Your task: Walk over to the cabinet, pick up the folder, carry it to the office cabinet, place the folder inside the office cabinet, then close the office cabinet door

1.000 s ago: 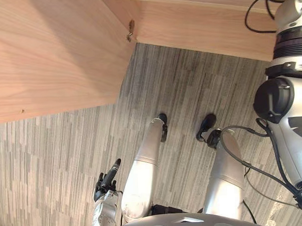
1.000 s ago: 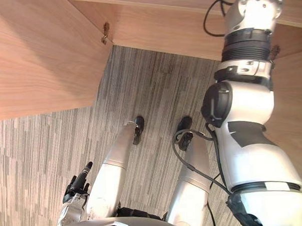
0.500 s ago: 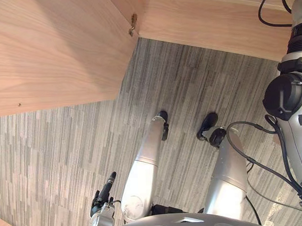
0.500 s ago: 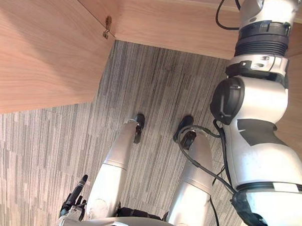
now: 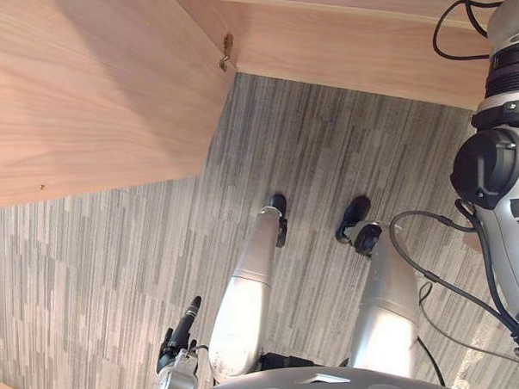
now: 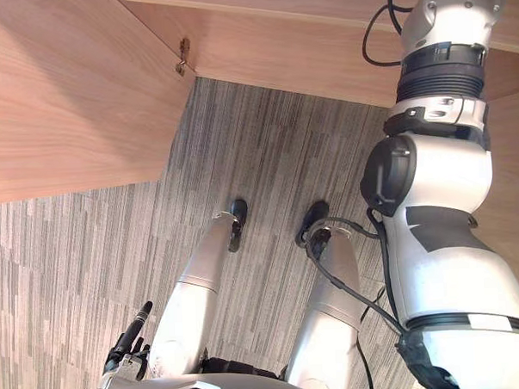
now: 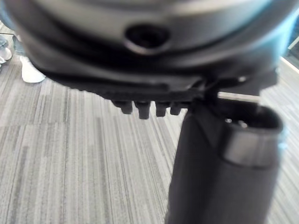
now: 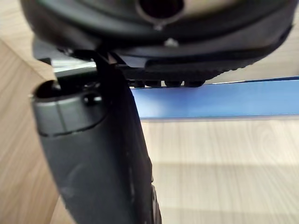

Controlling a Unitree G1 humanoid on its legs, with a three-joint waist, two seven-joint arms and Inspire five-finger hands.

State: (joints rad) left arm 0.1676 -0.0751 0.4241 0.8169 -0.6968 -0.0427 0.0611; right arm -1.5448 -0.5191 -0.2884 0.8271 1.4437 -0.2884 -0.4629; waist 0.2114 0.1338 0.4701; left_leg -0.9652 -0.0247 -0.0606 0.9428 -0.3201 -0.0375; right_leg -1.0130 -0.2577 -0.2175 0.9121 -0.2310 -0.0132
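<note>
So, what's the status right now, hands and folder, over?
Left hand open, hanging at the side. Right hand open, up inside the cabinet. Blue folder just past it, contact unclear. Cabinet door open on the left.

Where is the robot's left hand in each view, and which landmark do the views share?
Left eye view: left hand at the bottom, left of centre.
Right eye view: bottom left.
Left wrist view: the hand close up.
Right wrist view: the right hand and a blue folder instead.
Shared landmark: the grey striped carpet, in the first three.
</note>
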